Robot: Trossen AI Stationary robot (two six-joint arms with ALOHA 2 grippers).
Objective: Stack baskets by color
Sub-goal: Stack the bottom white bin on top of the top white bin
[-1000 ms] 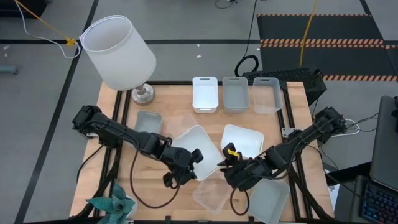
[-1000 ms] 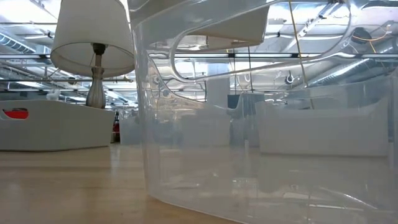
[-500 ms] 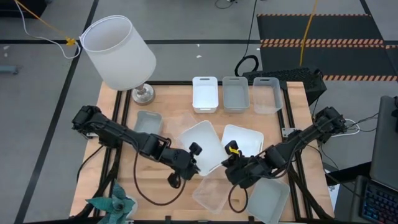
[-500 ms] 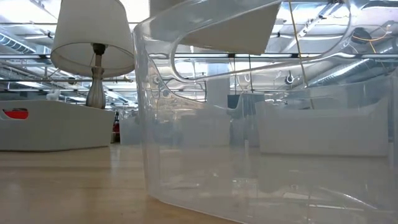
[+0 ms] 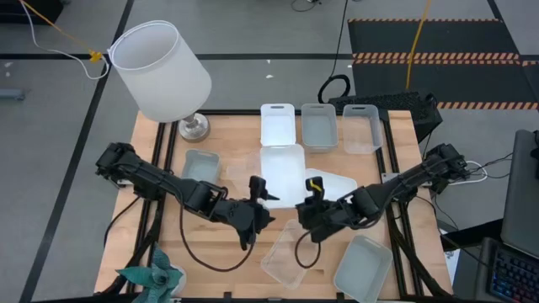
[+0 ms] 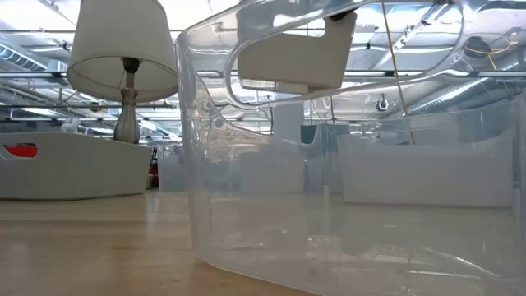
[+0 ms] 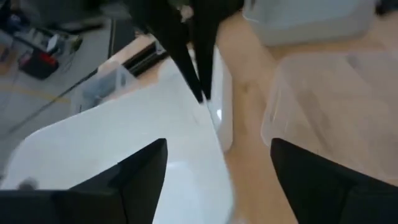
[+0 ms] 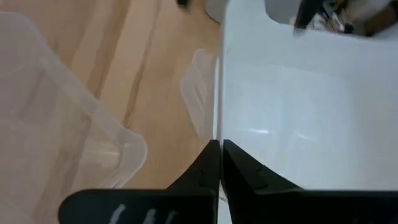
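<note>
Right pincer (image 5: pixel 308 204) clamped on white basket's (image 5: pixel 282 172) rim, centre frame.
Left pincer (image 5: pixel 257 202) spread apart just beside same basket's lower-left edge; clear basket (image 5: pixel 286 257) below on tabletop (image 5: pixel 223 139), lower centre.

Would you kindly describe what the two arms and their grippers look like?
Both arms are dark, slender and multi-jointed, each trailing a looping black cable. The left gripper has plain black tapered fingers; the right gripper looks alike but carries a yellow marking beside its fingers.
</note>
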